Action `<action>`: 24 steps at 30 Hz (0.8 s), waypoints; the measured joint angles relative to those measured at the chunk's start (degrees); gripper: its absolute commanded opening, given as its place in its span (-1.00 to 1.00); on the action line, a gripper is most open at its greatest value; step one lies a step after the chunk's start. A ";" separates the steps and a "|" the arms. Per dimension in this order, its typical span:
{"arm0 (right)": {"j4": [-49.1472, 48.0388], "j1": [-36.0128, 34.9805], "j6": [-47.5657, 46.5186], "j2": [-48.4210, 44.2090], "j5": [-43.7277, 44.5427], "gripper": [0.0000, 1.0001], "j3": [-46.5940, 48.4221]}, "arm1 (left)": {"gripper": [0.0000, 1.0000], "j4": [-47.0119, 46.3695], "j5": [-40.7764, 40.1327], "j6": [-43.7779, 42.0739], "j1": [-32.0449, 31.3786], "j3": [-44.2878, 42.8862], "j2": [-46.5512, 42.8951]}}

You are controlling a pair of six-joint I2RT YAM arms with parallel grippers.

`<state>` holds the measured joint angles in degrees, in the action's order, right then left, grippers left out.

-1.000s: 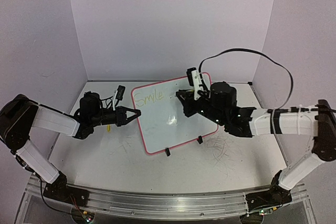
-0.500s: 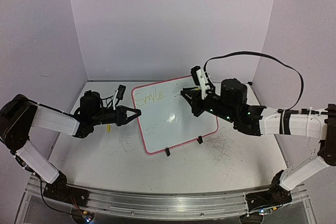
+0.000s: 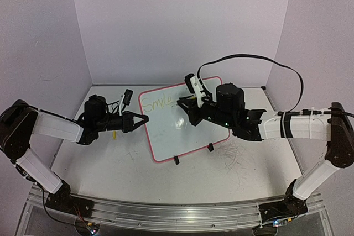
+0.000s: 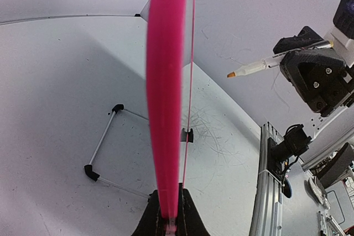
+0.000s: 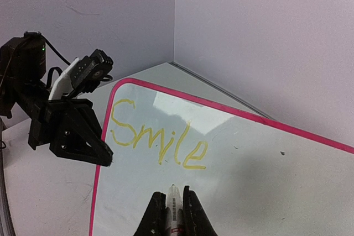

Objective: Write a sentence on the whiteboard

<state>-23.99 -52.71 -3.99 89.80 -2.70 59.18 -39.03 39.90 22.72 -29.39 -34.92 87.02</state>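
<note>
Standing mid-frame on the tabletop (image 3: 110, 158), the whiteboard (image 3: 188, 134) is clamped at its left edge by the left gripper (image 3: 145, 120); the marker (image 5: 173, 205) is pinched in the right gripper (image 3: 185, 105), tip near the sentence (image 5: 157, 136) at its right end

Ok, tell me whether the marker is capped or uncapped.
Uncapped: the marker shows a bare orange-yellow tip in the left wrist view, with the right end effector shut on its barrel.

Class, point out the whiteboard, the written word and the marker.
whiteboard (image 3: 171, 136), top external view, bare white surface
written word (image 5: 162, 150), right wrist view, the letter i
marker (image 4: 260, 66), left wrist view, white barrel
</note>
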 measured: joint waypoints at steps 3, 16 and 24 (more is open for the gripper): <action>0.04 0.00 0.17 0.15 0.24 -1.00 0.04 | -1.00 0.02 -0.06 -0.04 -0.06 0.00 -0.02; 0.02 0.00 0.48 0.22 2.91 -1.00 0.04 | -1.00 0.04 -0.13 -0.20 -0.15 0.00 -0.07; -0.02 -0.02 -0.71 0.58 4.05 -1.00 0.11 | -1.00 0.07 -0.17 -0.22 -0.17 0.00 -0.07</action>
<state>-24.00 -52.73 -4.70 90.38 1.35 59.29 -38.96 39.72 22.50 -29.56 -34.92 86.96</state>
